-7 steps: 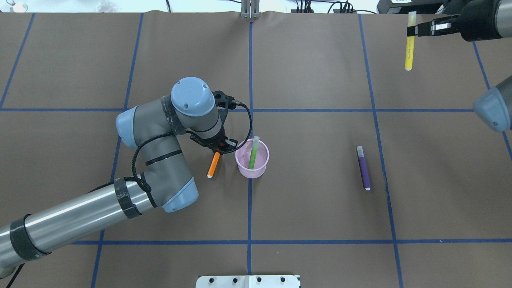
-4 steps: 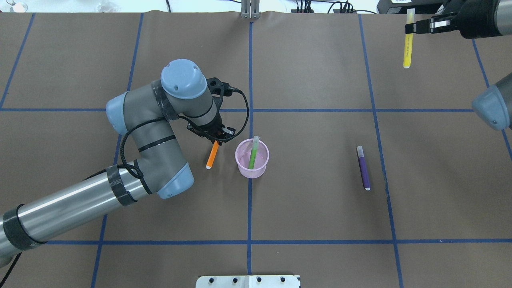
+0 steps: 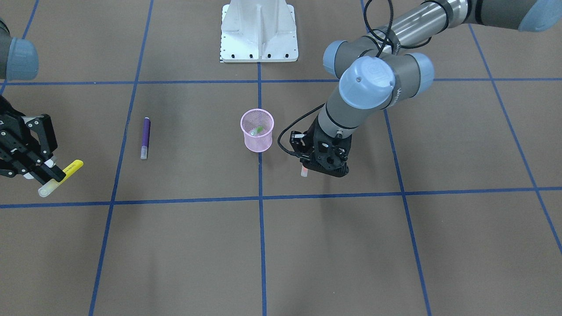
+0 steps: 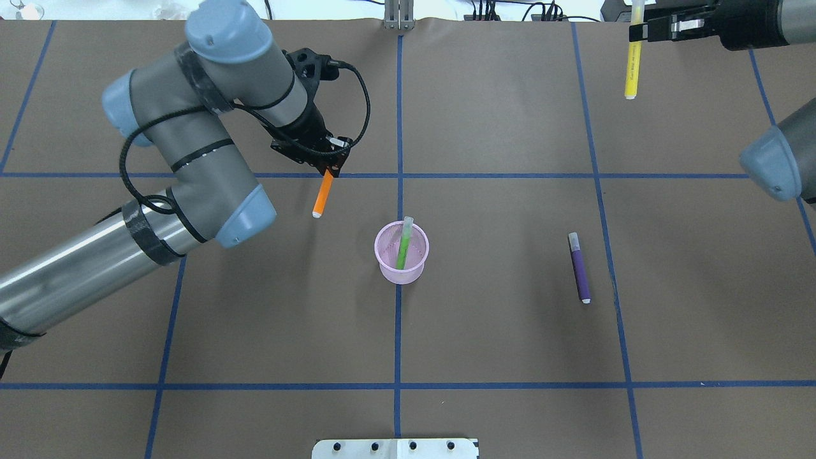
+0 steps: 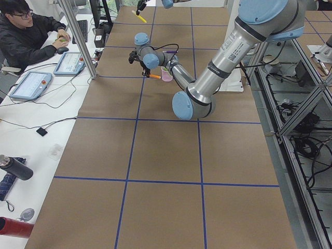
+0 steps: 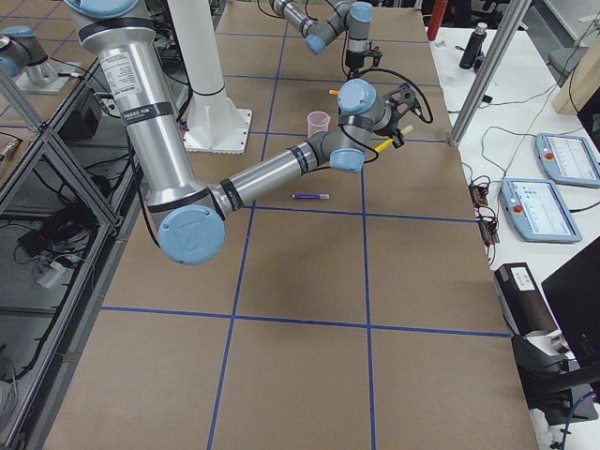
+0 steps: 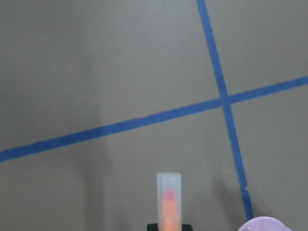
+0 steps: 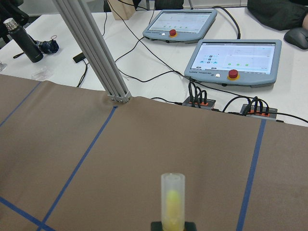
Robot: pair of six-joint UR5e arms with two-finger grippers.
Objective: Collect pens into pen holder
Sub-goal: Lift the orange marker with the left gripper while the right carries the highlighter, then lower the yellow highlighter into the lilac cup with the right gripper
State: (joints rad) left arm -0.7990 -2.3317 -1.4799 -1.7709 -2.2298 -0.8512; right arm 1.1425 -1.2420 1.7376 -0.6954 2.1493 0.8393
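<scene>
The pink mesh pen holder [image 4: 389, 268] stands at the table's middle with the green pen [image 4: 403, 245] upright in it; it also shows in the front view [image 3: 257, 139]. My left gripper [image 4: 329, 171] is shut on the orange pen [image 4: 322, 196] and holds it in the air, up and left of the holder. The wrist view shows its whitish cap [image 7: 169, 192] pointing forward. My right gripper [image 4: 635, 30] is shut on the yellow pen [image 4: 631, 67], held high at the far right, also seen in the front view [image 3: 70, 169]. The purple pen [image 4: 579, 269] lies flat on the table, right of the holder.
Brown paper with blue tape lines [image 4: 398, 175] covers the table. The robot's white base plate [image 3: 258, 30] is at the near edge. A metal post [image 8: 103, 72] and two operator tablets [image 8: 233, 57] stand beyond the far right edge.
My left gripper has lifted the orange pen off the table beside the holder and carried it up and a little away. My right gripper has risen slightly with the yellow pen.
</scene>
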